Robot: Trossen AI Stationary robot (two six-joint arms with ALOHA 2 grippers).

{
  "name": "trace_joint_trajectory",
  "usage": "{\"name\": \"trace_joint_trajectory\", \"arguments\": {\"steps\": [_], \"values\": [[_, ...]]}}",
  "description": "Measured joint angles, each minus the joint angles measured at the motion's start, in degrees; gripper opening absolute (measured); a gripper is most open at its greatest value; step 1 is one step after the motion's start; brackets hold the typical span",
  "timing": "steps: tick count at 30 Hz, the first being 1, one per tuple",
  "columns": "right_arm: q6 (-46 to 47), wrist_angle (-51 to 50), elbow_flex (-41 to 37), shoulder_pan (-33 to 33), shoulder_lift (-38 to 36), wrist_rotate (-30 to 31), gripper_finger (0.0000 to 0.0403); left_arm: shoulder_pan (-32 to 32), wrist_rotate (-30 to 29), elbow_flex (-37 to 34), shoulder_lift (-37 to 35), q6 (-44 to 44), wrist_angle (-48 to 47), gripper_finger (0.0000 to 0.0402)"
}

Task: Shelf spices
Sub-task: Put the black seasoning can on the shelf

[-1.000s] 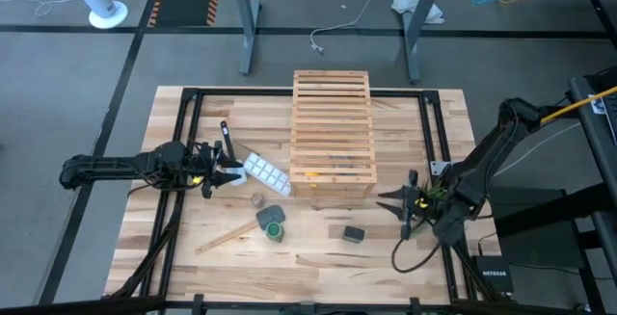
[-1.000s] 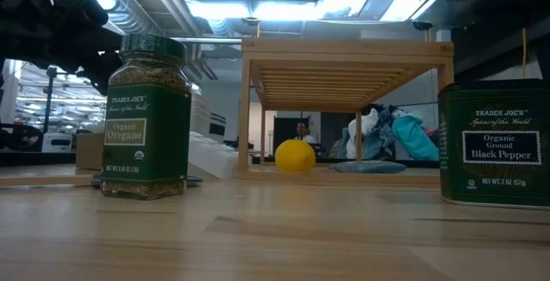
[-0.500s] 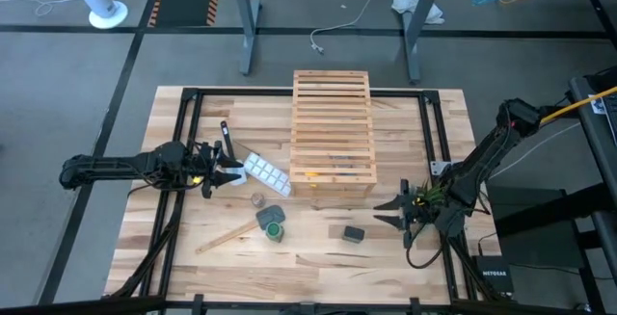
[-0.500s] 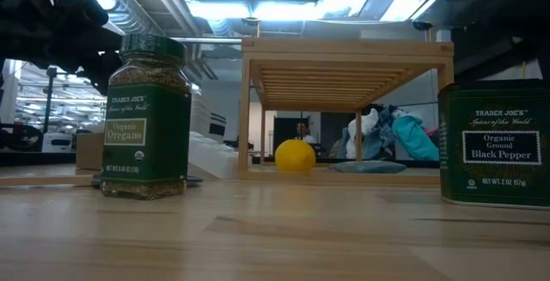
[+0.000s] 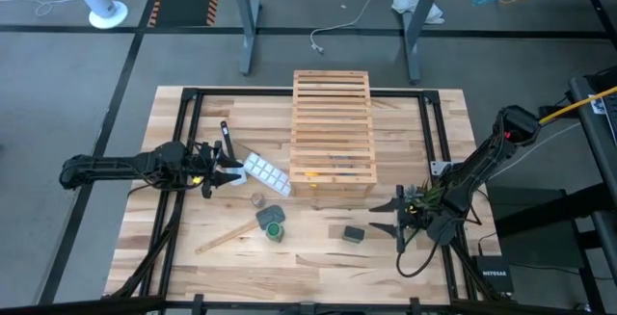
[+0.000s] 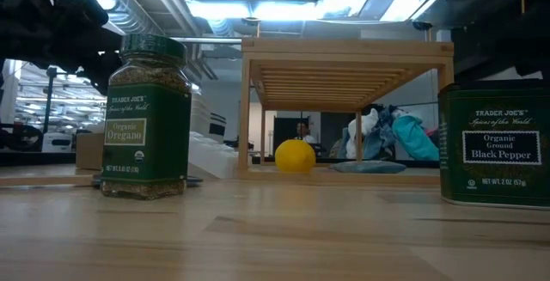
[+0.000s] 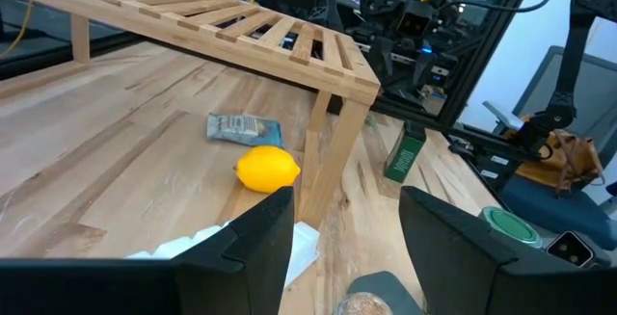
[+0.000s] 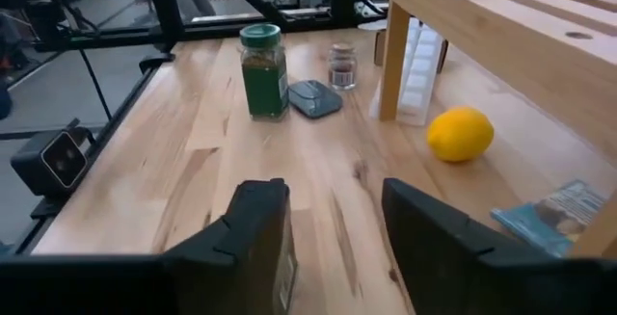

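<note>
Your three spices all stand on the table, none on the shelf (image 5: 333, 134). The dark black-pepper tin (image 5: 354, 232) sits at about five o'clock from the shelf's near edge. The green oregano jar (image 5: 275, 229) stands at seven o'clock from the shelf, and the tiny clear jar (image 5: 257, 200) is just beyond it, beside a flat grey-green pad (image 5: 270, 215). Under the shelf lie a lemon (image 8: 460, 133) and a small packet (image 8: 559, 215).

Your right end effector (image 5: 394, 218) sits low at three o'clock from the tin, pointed at it, fingers part open and holding nothing; in its wrist view the tin's edge shows just beside one finger (image 8: 253, 243).

Your left end effector (image 5: 226, 172) rests at nine o'clock from the shelf, by the white ice-cube tray (image 5: 264, 171), fingers apart and empty
</note>
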Motion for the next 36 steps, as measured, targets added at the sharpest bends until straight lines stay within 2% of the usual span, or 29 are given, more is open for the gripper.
{"name": "trace_joint_trajectory", "arguments": {"steps": [6,19,23,31,36], "values": [[-0.45,0.31,0.0,0.0,0.0,-0.89,0.0155,0.0,0.0,0.0,0.0,0.0,0.01,0.0182],[1.2,0.46,0.0,0.0,0.0,-7.07,0.0154,0.0,0.01,0.0,0.0,0.0,0.0,0.0182],[1.07,0.34,0.0,0.0,0.0,-7.18,0.0153,0.0,0.01,0.0,0.0,0.0,0.02,0.0182],[1.03,1.77,0.07,0.0,0.0,-8.6,0.0115,0.0,0.01,0.0,0.0,0.0,0.01,0.0182],[1.33,1.81,0.07,0.0,0.0,-7.74,0.0111,-0.02,0.0,0.0,0.0,0.0,0.02,0.0182]]}}
